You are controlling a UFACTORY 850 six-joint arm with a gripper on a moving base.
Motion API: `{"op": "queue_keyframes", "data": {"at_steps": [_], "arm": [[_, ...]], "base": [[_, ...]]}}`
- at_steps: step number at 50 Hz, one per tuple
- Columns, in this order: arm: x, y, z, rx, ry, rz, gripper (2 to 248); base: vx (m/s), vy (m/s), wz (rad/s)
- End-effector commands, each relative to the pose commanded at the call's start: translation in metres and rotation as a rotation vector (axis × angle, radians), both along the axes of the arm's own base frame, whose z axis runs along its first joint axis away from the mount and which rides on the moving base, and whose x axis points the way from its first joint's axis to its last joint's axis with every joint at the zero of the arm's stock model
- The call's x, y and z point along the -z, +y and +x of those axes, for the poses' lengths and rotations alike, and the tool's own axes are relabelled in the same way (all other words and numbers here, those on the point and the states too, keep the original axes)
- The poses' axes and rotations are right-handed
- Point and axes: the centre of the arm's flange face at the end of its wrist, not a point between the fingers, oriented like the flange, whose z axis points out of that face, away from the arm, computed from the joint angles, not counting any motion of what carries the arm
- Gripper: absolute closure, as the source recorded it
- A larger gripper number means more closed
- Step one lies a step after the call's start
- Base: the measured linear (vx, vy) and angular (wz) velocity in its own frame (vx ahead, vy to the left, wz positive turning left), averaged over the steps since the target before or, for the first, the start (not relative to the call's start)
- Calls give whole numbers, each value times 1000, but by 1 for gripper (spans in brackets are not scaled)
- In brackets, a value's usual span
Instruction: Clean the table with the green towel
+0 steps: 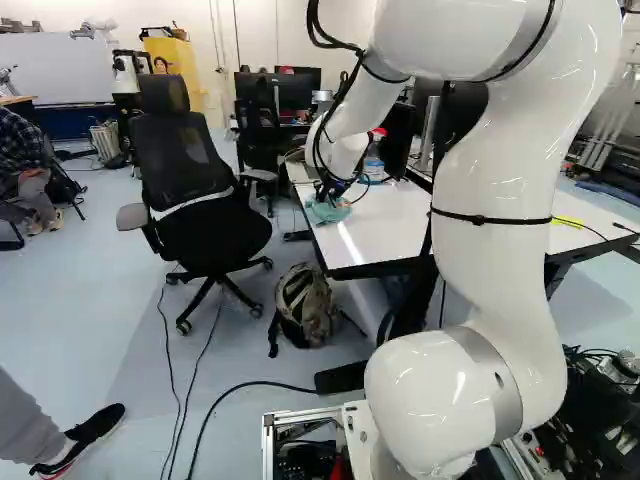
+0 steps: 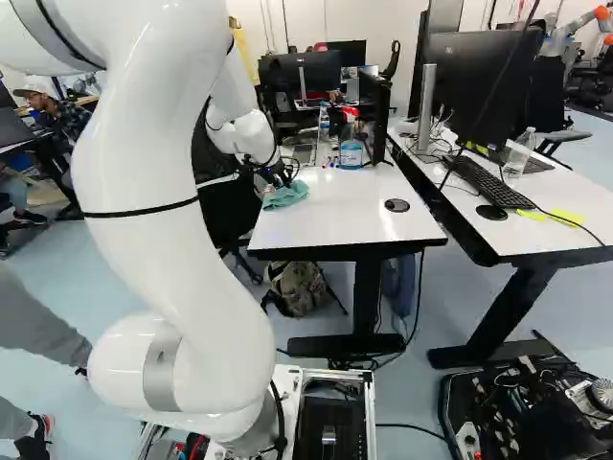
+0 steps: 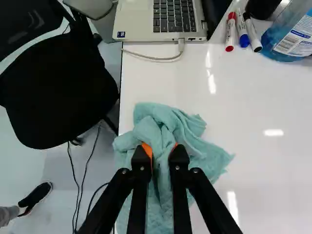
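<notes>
On the floor, under the near left corner of the desk (image 2: 335, 232), see a backpack (image 2: 299, 287), likely put there to be out of the way. Up top, near the right edge, spot a flat black disc (image 2: 397, 205), well apart from the wiping spot. Across by the left edge, back from the near left corner, find the green towel (image 3: 197, 153), poking a bit past the edge. Pinched there from both sides by the black gripper (image 3: 161, 147), with one thick fold squeezed in between. Held by the middle, maybe to let the rest spread out and rub the top. Set down right beside the edge, perhaps to wipe that side well. Farther back, see three markers (image 3: 230, 34) and a bottle of blue liquid (image 2: 351, 153), perhaps stuff for cleaning. At the far end of the left edge, notice a laptop (image 3: 136, 14), easy to bump with a long push.

Now for looks: pale blue-green, soft and a bit fuzzy. All crumpled, with a puffy lump on the far side and long creases on the near side. Spread wider toward the right, with a floppy, pointy corner flat on the desk.
</notes>
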Motion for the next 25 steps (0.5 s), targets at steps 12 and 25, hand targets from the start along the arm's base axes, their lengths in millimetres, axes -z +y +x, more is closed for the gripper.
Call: {"op": "queue_keyframes", "data": {"at_steps": [12,25], "arm": [[1,0,-2,-1,28,-1,199],[2,0,-3,-1,39,-2,199]], "base": [[0,0,0],[0,0,0]]}}
